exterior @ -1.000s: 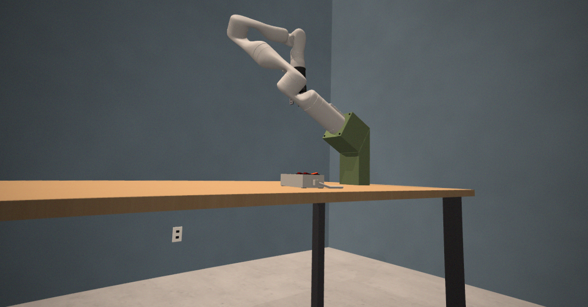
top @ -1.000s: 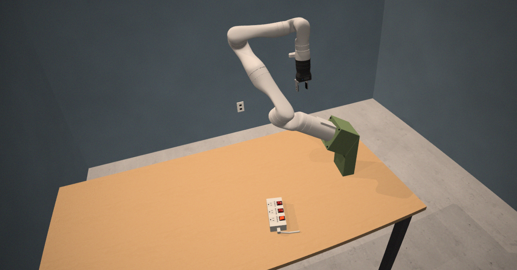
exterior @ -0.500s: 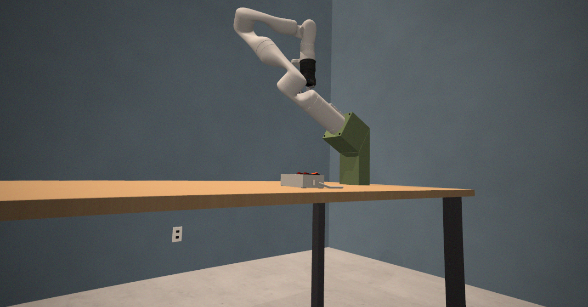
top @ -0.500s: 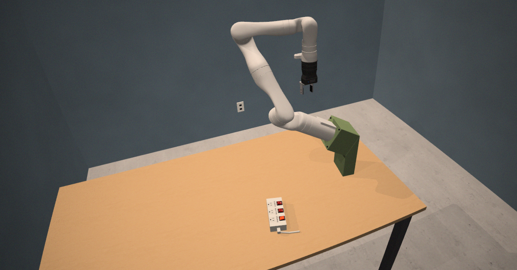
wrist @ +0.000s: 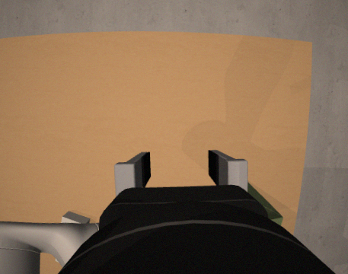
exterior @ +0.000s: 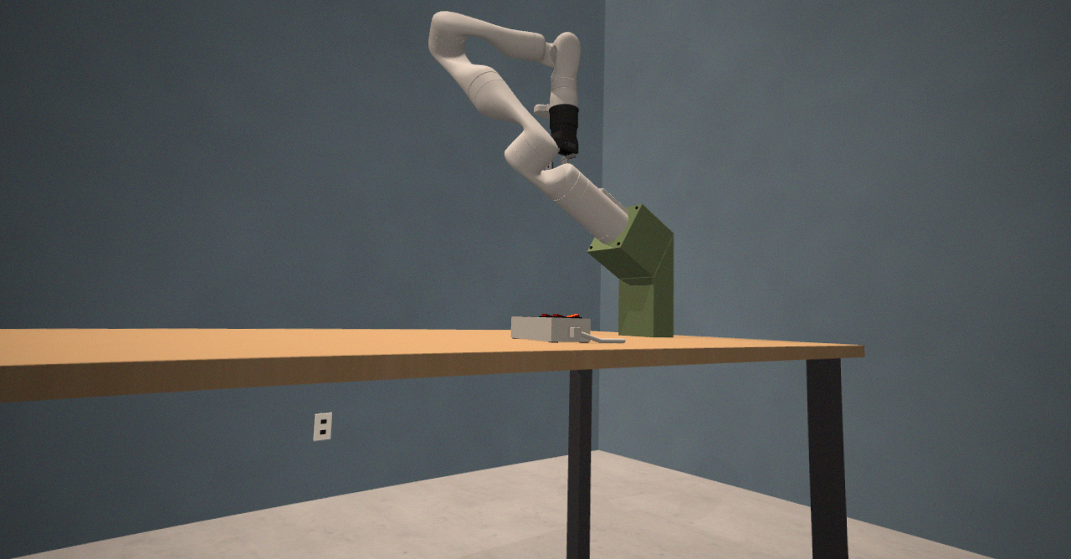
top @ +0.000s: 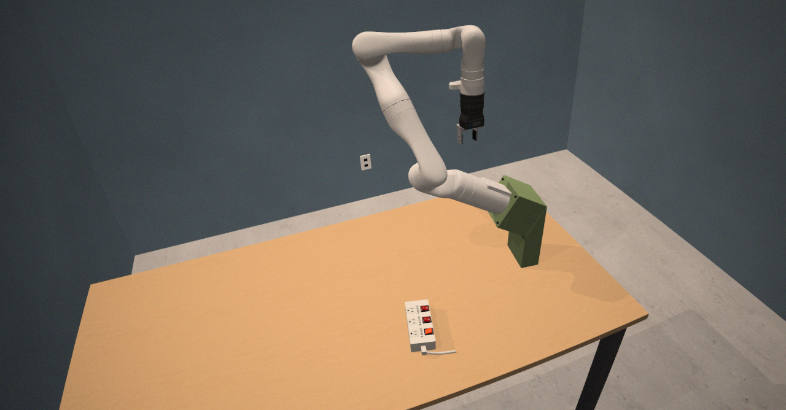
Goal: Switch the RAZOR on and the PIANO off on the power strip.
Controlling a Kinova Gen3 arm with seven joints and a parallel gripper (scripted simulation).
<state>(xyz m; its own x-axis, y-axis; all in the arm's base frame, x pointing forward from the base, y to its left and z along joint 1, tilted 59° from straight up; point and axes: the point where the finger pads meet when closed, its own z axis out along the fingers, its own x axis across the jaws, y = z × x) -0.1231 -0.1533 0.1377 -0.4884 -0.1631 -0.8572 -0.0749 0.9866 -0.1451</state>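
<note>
A white power strip (top: 420, 325) lies flat on the orange table near its front right part, with three red rocker switches (top: 426, 320) in a row along its right side and a short cord stub (top: 439, 351) at the near end. The labels are too small to read. In the exterior view the power strip (exterior: 550, 327) lies in front of the green base. My gripper (top: 468, 134) is open and empty, high above the table's far right part and far from the strip. In the wrist view the open fingers point down at bare table; only a corner of the strip shows at the lower left of that view.
The green arm pedestal (top: 522, 220) stands on the table's far right part. The table's right edge (top: 632, 303) is well away from the strip. A wall socket (top: 365, 161) is on the back wall.
</note>
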